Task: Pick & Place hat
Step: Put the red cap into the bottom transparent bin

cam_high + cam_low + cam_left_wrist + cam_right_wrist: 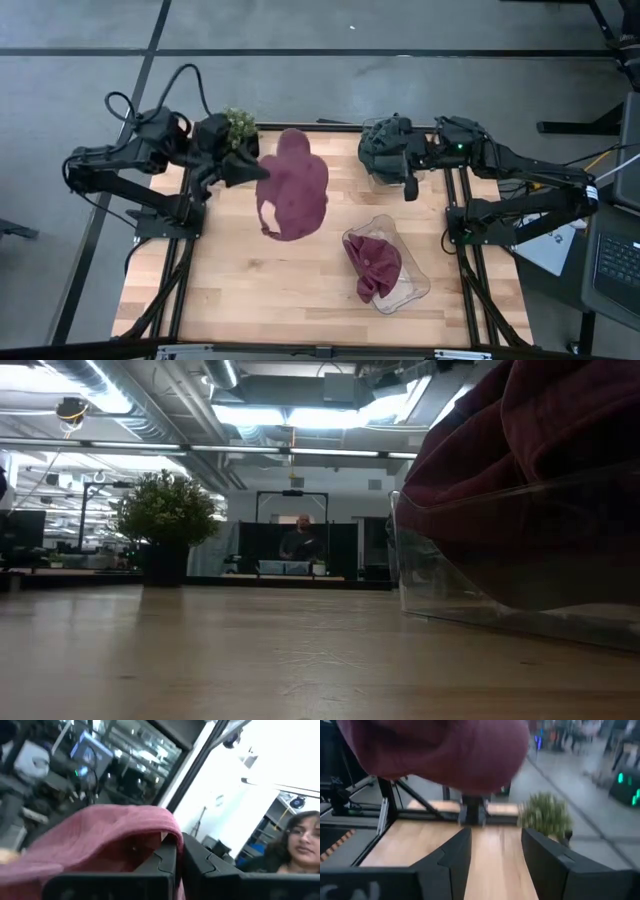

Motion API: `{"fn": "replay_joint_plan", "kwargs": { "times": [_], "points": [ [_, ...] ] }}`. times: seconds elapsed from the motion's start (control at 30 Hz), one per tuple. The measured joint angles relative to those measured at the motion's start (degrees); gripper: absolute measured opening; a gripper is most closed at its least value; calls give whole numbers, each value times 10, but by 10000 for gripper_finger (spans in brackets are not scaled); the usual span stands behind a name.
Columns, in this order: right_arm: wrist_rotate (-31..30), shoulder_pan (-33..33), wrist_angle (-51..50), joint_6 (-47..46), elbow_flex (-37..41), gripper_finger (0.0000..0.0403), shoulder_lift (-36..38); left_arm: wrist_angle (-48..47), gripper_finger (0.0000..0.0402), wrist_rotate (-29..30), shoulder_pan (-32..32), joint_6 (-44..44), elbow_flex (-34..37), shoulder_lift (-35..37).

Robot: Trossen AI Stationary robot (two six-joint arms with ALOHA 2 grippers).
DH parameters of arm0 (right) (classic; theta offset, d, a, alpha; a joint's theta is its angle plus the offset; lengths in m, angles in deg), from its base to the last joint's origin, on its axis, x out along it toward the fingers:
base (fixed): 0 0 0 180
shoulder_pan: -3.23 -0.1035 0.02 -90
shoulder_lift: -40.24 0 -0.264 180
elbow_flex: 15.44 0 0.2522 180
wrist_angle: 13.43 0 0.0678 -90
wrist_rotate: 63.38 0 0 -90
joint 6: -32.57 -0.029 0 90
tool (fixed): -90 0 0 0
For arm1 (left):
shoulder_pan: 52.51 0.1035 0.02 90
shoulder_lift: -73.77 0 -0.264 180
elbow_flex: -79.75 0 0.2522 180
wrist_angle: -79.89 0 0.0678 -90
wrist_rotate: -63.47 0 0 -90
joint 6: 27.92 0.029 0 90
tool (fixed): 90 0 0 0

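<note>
Left claw, clamped on a maroon hat, holds it aloft; clear bin at five o'clock awaits. Right claw moves half-open, empty.

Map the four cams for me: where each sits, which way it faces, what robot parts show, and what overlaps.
High: overhead, looking straight down; both arms, left gripper shut on maroon hat, right gripper moving over the table's back, right of centre.
Low: tabletop height, looking level into the room; no arm shows, clear bin close.
Left wrist: looking past its shut jaws, hat pinched.
Right wrist: looking along the table between parted jaws.
Shared: potted plant in right wrist, high and low.
</note>
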Motion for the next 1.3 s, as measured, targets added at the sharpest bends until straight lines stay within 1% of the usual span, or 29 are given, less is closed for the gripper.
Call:
{"fn": "replay_joint_plan", "kwargs": {
  "times": [0.07,0.13,0.2,0.27,0.37,0.47,0.6,0.67,0.8,0.9,1.0,1.1,1.17,1.3],
  "points": [
    [0,-9,45,13,0,172,-11,26,4,5,9,10,0,-10],
    [0,-17,85,7,0,172,-24,29,4,34,14,17,0,-19],
    [1,-22,124,-26,0,172,-38,24,6,79,17,32,0,-30],
    [5,-22,147,-83,0,176,-53,19,7,108,22,60,0,-43],
    [38,-19,157,-132,0,195,-71,21,7,113,36,97,0,-66],
    [63,-15,167,-155,0,229,-87,20,5,108,49,103,0,-90],
    [66,-12,173,-188,0,286,-100,12,7,92,62,104,0,-115],
    [66,-12,173,-202,0,316,-103,-14,8,92,68,117,0,-119],
    [66,-12,168,-216,0,367,-104,-91,5,115,81,135,0,-114],
    [66,-11,167,-217,0,393,-104,-113,7,136,88,138,0,-103],
    [66,-10,165,-218,0,396,-105,-116,7,157,91,156,0,-93],
    [65,-10,162,-217,0,394,-107,-117,6,196,92,167,0,-83],
    [62,-9,164,-215,0,393,-107,-117,6,212,92,168,0,-80],
    [8,-8,165,-236,0,393,-119,-117,8,215,92,168,0,-81]
  ]
}}
